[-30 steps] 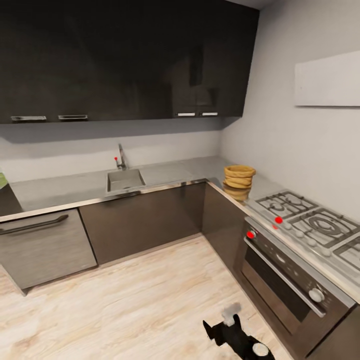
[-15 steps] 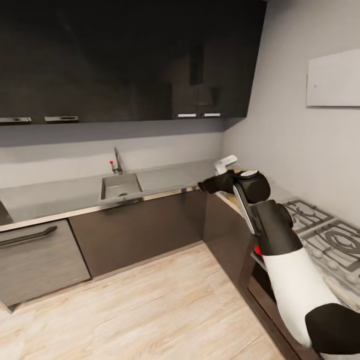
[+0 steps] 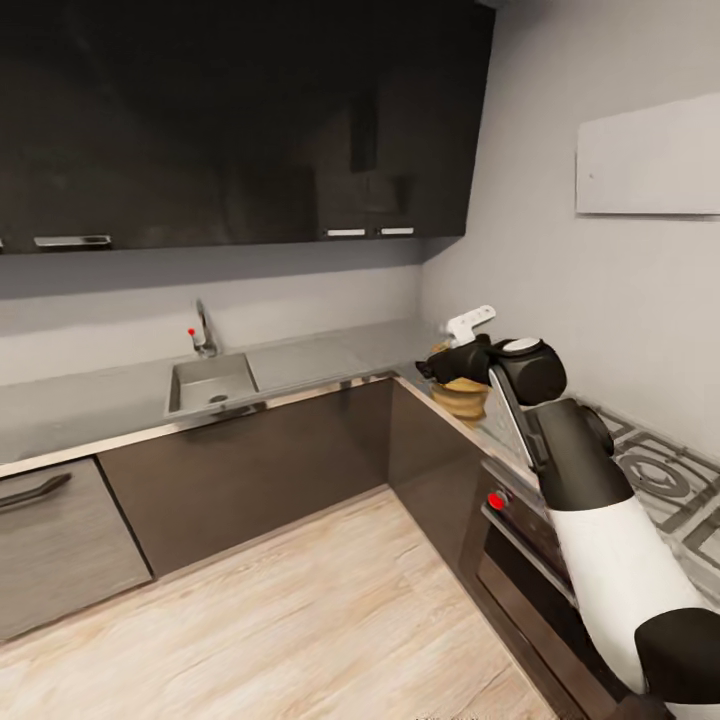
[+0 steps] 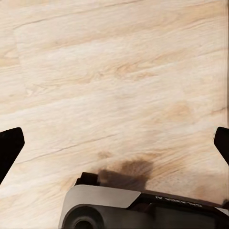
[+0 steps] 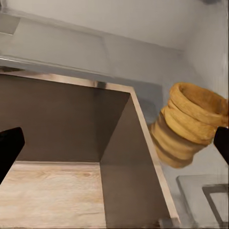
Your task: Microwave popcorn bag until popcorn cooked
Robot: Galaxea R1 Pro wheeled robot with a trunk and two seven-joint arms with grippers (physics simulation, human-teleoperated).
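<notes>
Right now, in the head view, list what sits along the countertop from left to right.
Tap with a red handle → sink → bare stretch of countertop → popcorn bag, with the right gripper reaching in at it → gas hob.

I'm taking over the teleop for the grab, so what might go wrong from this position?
The popcorn bag sits off to one side of the open right gripper, not between its fingertips, so closing now would likely miss. The bag stands near the countertop edge by the corner; a sideways nudge might tip it to the floor. It is also close to the gas hob, which the forearm could brush.
</notes>
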